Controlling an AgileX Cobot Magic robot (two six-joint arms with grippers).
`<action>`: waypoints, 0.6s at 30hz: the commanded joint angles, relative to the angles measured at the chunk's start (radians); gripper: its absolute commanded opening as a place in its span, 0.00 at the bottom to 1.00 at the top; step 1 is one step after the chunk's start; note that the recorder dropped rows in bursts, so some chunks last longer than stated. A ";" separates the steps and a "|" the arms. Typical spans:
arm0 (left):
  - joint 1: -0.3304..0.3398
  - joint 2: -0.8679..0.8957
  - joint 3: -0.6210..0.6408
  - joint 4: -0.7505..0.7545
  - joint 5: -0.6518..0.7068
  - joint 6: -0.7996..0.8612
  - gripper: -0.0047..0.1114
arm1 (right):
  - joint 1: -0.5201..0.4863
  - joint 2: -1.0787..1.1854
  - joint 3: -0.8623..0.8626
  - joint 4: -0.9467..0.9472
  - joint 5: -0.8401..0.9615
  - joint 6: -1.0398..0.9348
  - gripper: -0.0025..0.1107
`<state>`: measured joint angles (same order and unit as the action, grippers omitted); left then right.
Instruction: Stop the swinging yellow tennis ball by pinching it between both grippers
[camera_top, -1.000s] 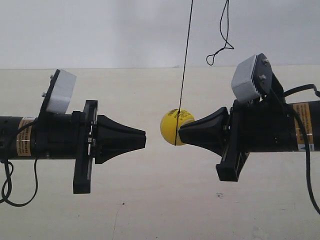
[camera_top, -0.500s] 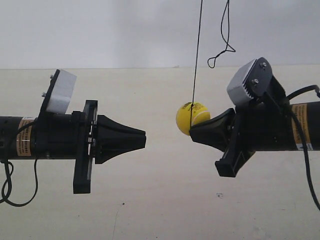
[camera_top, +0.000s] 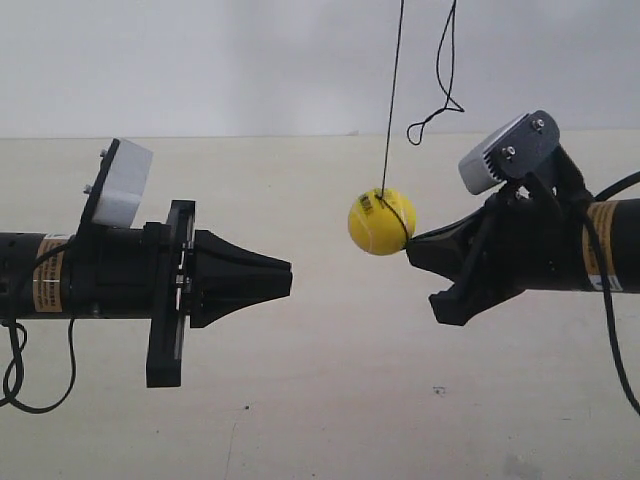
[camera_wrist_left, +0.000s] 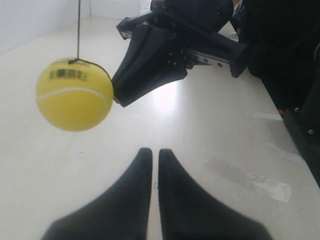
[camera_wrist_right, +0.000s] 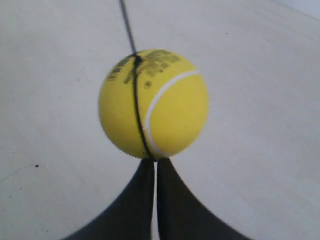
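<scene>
A pale cream surface spreads across the lower part of the room and meets a plain white wall along a straight, level line. From above, a loose black cord dangles in front of the wall, its lower end kinked into a small open loop just above that line. A tiny dark speck sits on the surface, and a faint hairline mark runs nearby. The left wrist view shows a pale, shiny patch lying flat on the surface and a bright glare beyond it. The right wrist view shows another small dark fleck.
</scene>
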<state>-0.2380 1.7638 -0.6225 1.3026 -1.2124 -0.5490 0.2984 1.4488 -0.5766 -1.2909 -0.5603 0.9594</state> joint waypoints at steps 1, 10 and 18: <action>-0.006 0.002 0.005 -0.013 -0.009 0.003 0.08 | 0.001 -0.010 -0.002 0.016 -0.071 -0.004 0.02; -0.006 0.002 0.005 -0.013 -0.009 0.003 0.08 | 0.001 -0.010 -0.002 -0.061 -0.315 0.079 0.02; -0.006 0.001 0.005 -0.008 -0.009 0.003 0.08 | 0.001 -0.010 -0.002 -0.067 -0.260 0.084 0.02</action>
<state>-0.2380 1.7638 -0.6225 1.3026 -1.2124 -0.5490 0.2984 1.4488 -0.5766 -1.3545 -0.8323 1.0356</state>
